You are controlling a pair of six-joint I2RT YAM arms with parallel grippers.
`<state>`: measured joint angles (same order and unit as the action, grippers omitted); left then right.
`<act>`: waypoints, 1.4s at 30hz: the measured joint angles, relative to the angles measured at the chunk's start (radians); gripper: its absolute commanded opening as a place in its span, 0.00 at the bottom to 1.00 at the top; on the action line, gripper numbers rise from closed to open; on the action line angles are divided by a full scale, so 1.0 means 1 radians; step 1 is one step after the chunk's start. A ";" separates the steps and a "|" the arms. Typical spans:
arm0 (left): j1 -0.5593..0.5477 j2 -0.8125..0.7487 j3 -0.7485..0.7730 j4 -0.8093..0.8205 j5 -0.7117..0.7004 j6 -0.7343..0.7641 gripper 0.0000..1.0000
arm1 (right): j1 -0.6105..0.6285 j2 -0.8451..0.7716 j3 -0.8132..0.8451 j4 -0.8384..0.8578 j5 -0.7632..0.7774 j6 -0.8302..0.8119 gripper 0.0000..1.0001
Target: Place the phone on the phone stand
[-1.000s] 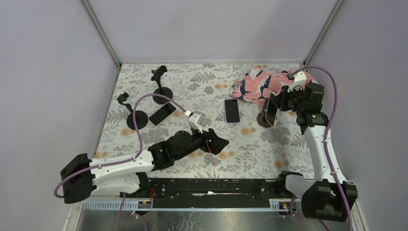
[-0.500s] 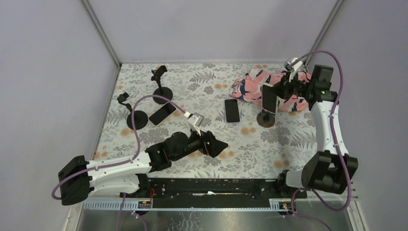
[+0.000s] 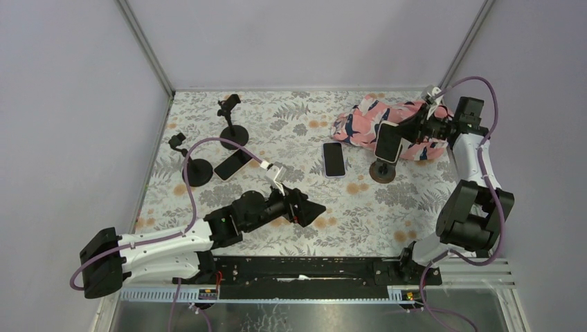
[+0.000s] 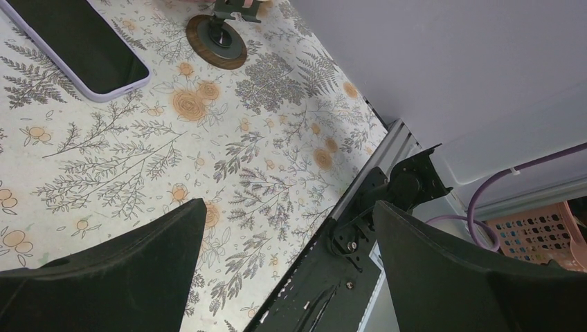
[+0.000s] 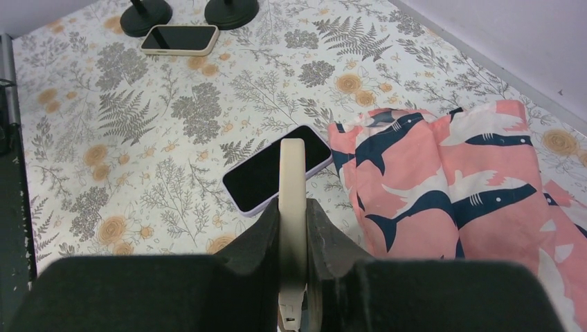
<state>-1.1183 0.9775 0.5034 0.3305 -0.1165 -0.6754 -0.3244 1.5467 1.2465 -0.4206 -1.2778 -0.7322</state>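
Observation:
A cream-cased phone (image 3: 385, 142) hangs upright with my right gripper (image 3: 400, 137) shut on it. It is just above the brown-based phone stand (image 3: 381, 173); whether they touch I cannot tell. In the right wrist view the phone (image 5: 292, 173) shows edge-on, pinched between both black fingers (image 5: 259, 235). My left gripper (image 3: 309, 211) is open over the mat near the table's middle front. Its view shows wide-apart fingers (image 4: 118, 270) holding nothing, with the stand's base (image 4: 216, 41) far ahead.
A lilac-cased phone (image 3: 334, 158) lies flat left of the stand, and another phone (image 3: 232, 163) lies further left. Two black stands (image 3: 197, 169) (image 3: 234, 131) are at the back left. A pink shark-print cloth (image 3: 367, 121) is bunched behind the stand.
My right arm has moved only a little, turning the phone it already held at the stand. The left arm has drifted slightly.

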 measured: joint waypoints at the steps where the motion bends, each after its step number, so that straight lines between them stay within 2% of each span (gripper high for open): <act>1: 0.000 0.000 0.000 0.000 0.000 0.000 0.99 | -0.009 0.010 0.000 0.003 -0.012 -0.003 0.00; 7: 0.000 0.006 0.000 0.000 0.000 0.001 0.99 | -0.069 0.096 0.045 -0.023 -0.079 -0.045 0.00; 12: 0.000 0.013 0.000 -0.001 0.000 0.001 0.99 | -0.084 0.172 0.136 -0.174 -0.108 -0.176 0.01; 15: 0.000 0.017 0.000 -0.001 0.000 0.001 0.99 | -0.085 0.243 0.230 -0.348 -0.127 -0.321 0.02; 19: 0.000 0.018 0.000 -0.001 0.000 0.001 0.99 | -0.088 0.386 0.417 -0.715 -0.151 -0.639 0.02; 23: 0.000 0.024 0.000 -0.001 0.000 0.001 0.99 | -0.091 0.443 0.447 -0.900 -0.166 -0.834 0.02; 27: 0.000 0.035 0.001 -0.001 0.000 0.001 0.99 | -0.091 0.452 0.437 -0.975 -0.164 -0.951 0.03; 35: 0.000 0.064 0.012 -0.002 0.000 0.004 0.99 | -0.091 0.461 0.406 -1.023 -0.172 -1.054 0.09; 38: 0.000 0.065 0.013 -0.002 0.000 0.005 0.99 | -0.096 0.463 0.397 -1.033 -0.184 -1.075 0.15; 42: 0.000 0.065 0.016 -0.002 0.000 0.005 0.99 | -0.102 0.465 0.387 -1.038 -0.198 -1.090 0.32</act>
<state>-1.1183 1.0428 0.5198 0.3283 -0.1162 -0.6708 -0.4267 2.0117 1.6333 -1.4590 -1.4761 -1.8221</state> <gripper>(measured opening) 0.987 0.224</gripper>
